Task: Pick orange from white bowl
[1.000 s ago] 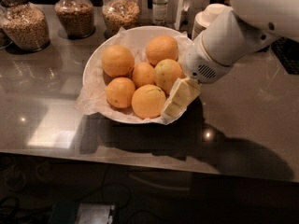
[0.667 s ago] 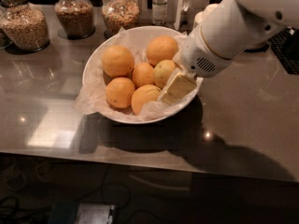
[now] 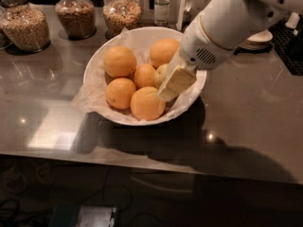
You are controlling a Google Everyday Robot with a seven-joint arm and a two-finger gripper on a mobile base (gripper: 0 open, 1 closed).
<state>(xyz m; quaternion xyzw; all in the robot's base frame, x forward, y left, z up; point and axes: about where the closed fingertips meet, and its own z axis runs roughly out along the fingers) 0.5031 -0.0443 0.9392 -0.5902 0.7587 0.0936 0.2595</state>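
bowl of fruit on a counter

the white bowl (image 3: 187, 102) is set on the counter (image 3: 246, 122), with jars (image 3: 75, 15) ranged behind it. the orange (image 3: 161, 74) is nested among other fruit (image 3: 119, 60), right of centre; the gripper (image 3: 175, 82) is lowered just beside it, on its right.

Warm overhead light is falling on the glossy table (image 3: 251, 112), which is throwing back small glare spots and a pale square reflection at front left. The gripper (image 3: 166, 92), hanging over the right side of the bowl (image 3: 142, 32), is catching bright light. The arm (image 3: 227, 25) is casting a broad dark shadow toward the front right. The space below the table edge is lying in near darkness.
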